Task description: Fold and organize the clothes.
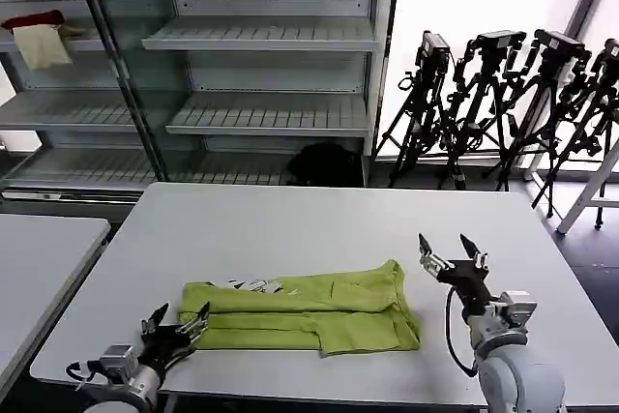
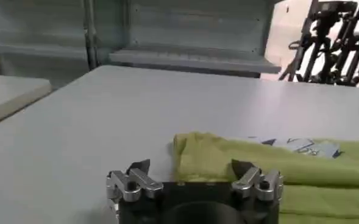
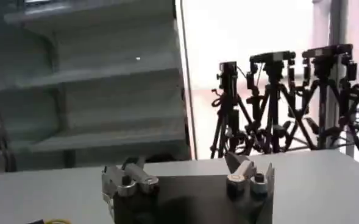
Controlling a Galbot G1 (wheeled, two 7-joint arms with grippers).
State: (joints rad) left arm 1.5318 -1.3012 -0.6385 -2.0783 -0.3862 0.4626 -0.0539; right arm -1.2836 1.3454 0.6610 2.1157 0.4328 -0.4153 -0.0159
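The lime-green T-shirt (image 1: 308, 309) lies folded into a long band on the grey table (image 1: 290, 229), toward the near edge and roughly across the middle, with its small white print (image 1: 253, 285) showing on the upper layer near the robot's left end. The left gripper (image 1: 178, 322) sits low at the near left corner of the table, just beside that left end of the shirt; its fingers are spread wide and hold nothing, and in the left wrist view the left gripper (image 2: 192, 177) has the shirt's folded edge (image 2: 194, 159) lying between and just beyond its two fingertips, though whether a fingertip touches the cloth is hard to tell from this angle. The right gripper (image 1: 451, 250) stands raised above the table off the shirt's right end, apart from the fabric, fingers pointing forward and parted wide, empty. In the right wrist view the right gripper (image 3: 186, 173) faces the metal shelving (image 3: 100, 91) and a row of black tripods (image 3: 283, 103) behind the table. A dark red cloth (image 1: 32, 19) and a cream cloth (image 1: 42, 45) lie on a far shelf at the left
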